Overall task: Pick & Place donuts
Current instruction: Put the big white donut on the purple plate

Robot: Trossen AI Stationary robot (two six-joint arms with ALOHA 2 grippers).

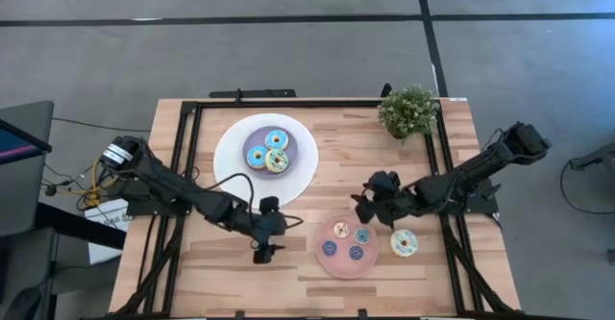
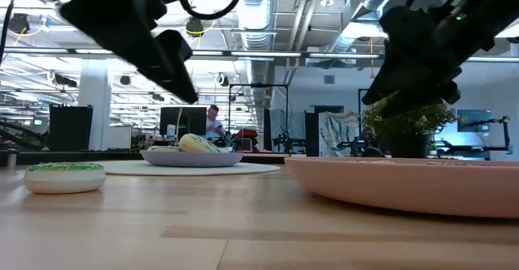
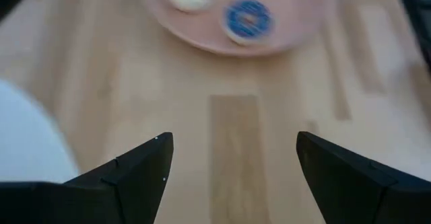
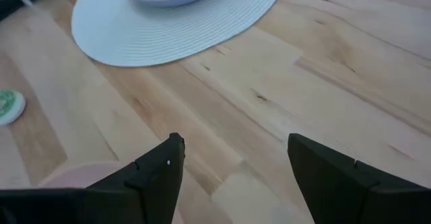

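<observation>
Three larger donuts, two blue (image 1: pixel 257 157) (image 1: pixel 277 138) and one cream-green (image 1: pixel 277 160), lie on a lilac plate (image 1: pixel 288 149) that sits on a white placemat (image 1: pixel 231 152). Several mini donuts (image 1: pixel 341 230) lie on the pink plate (image 1: pixel 332 267). Another larger donut (image 1: pixel 405 243) rests flat on the table to the right of the pink plate. A green-iced donut (image 2: pixel 65 175) lies flat on the wood left of the pink plate; my left arm hides it in the high view. My left gripper (image 1: pixel 264 253) hovers open left of the pink plate. My right gripper (image 1: pixel 361 205) hovers open beyond it.
A potted plant (image 1: pixel 408 110) stands at the far right corner. A black frame (image 1: pixel 192 166) runs along the table's edges. Bare wood (image 1: pixel 317 181) lies between the two plates.
</observation>
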